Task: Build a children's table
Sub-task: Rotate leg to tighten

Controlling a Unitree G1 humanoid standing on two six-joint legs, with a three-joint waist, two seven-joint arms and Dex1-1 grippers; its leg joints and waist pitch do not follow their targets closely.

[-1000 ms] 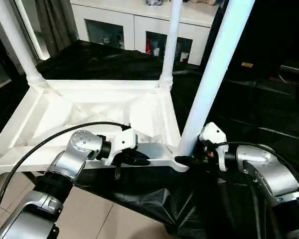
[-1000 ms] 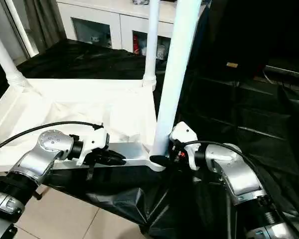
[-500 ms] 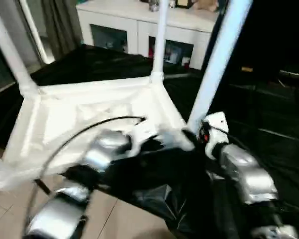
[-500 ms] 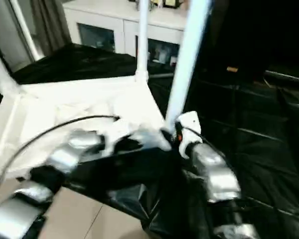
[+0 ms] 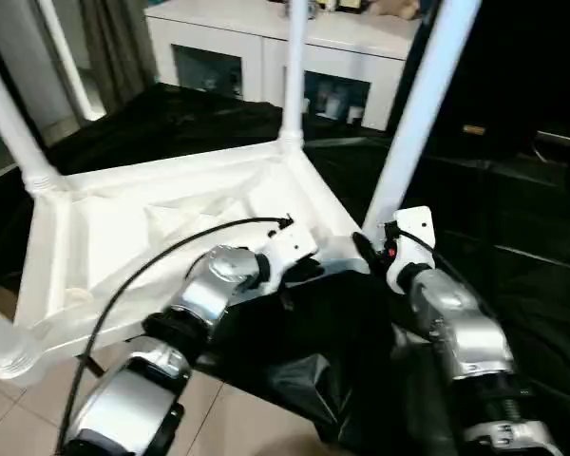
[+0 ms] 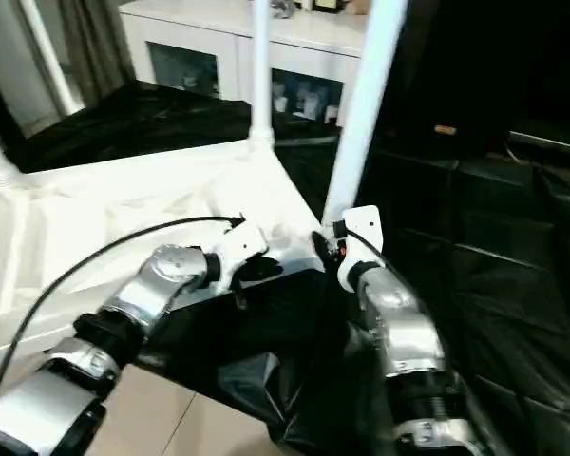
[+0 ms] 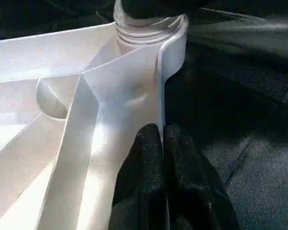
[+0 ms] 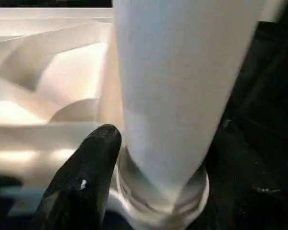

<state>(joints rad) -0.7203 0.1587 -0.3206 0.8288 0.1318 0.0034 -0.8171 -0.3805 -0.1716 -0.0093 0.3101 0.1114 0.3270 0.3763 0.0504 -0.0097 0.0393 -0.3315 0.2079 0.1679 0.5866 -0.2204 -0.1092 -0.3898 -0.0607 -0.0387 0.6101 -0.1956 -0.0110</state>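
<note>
Left eye view: the children's table (image 5: pixel 161 228) lies upside down on black sheeting (image 5: pixel 513 218), legs upward. Left gripper (image 5: pixel 304 269) and right gripper (image 5: pixel 366 249) meet its near rim.

Left wrist view: fingers (image 7: pixel 149 177) pinched narrow on the rim.

Right wrist view: one finger (image 8: pixel 86 177) beside the near leg (image 8: pixel 177 91); grip undetermined.

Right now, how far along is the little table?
Done: three legs stand in corner sockets of the upturned table top. In hand: the left gripper pinches the top's near rim, and the right gripper is at the near leg, by its base. Left: the fourth corner, at the picture's edge, cannot be judged; then turning it upright.
</note>
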